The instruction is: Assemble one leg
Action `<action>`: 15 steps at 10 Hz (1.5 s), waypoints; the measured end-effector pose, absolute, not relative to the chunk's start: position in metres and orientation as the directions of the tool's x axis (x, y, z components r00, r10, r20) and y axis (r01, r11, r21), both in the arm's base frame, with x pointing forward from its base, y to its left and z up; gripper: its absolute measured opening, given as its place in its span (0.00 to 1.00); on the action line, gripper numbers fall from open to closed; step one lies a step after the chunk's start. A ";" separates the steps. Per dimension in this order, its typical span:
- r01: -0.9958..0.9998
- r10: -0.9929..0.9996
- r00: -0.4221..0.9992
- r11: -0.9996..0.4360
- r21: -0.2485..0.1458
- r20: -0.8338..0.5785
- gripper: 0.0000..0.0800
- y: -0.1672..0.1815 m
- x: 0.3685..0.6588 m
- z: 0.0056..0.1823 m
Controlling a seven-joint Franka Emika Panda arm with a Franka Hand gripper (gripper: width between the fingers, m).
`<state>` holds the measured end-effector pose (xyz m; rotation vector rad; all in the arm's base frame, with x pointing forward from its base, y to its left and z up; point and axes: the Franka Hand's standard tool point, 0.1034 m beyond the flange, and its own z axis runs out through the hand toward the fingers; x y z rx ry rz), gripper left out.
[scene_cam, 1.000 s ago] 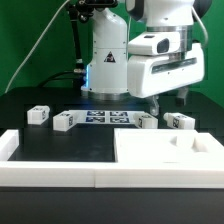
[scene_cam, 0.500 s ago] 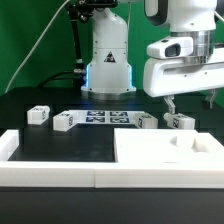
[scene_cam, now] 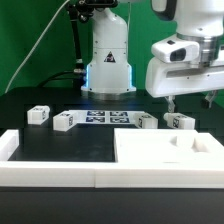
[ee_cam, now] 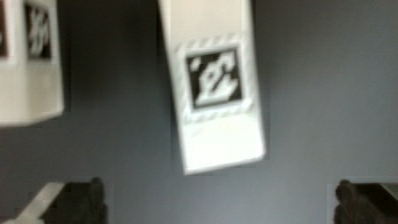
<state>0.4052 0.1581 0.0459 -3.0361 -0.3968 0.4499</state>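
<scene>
Tool has shifted toward the exterior view's right since a second ago; the parts on the bench have not moved.

Nearest: a white rail along the bench's front edge. Just behind it, on the exterior view's right, the tabletop lies flat, with a shallow recess showing on its top face.

Further back is a row on the black surface. From the exterior view's right: leg, neighbouring leg, marker board, third leg, fourth leg.

The tool hangs above the leg without touching it, fingers spread wide with nothing between them. Farthest: arm base.

The wrist view shows the leg's tag face up, lined up midway between the dark fingertips, and the neighbouring leg cut by the frame edge. Only the exterior view shows the tabletop, rail and the other two legs.
</scene>
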 end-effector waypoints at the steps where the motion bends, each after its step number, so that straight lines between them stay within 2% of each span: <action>1: 0.247 0.262 0.891 -0.965 -0.088 -0.370 0.81 0.160 0.401 0.042; 2: 0.254 0.269 0.879 -0.963 -0.089 -0.394 0.81 0.160 0.400 0.036; 3: 0.256 0.268 0.834 -0.962 -0.092 -0.482 0.81 0.158 0.390 0.033; 6: 0.247 0.257 0.694 -0.963 -0.113 -0.673 0.81 0.160 0.383 0.023; 9: 0.242 0.258 0.567 -0.960 -0.141 -0.782 0.81 0.162 0.383 0.016; 11: 0.258 0.287 0.584 -0.953 -0.162 -0.760 0.81 0.156 0.392 0.014; 15: 0.252 0.271 0.628 -0.958 -0.139 -0.730 0.81 0.154 0.398 0.007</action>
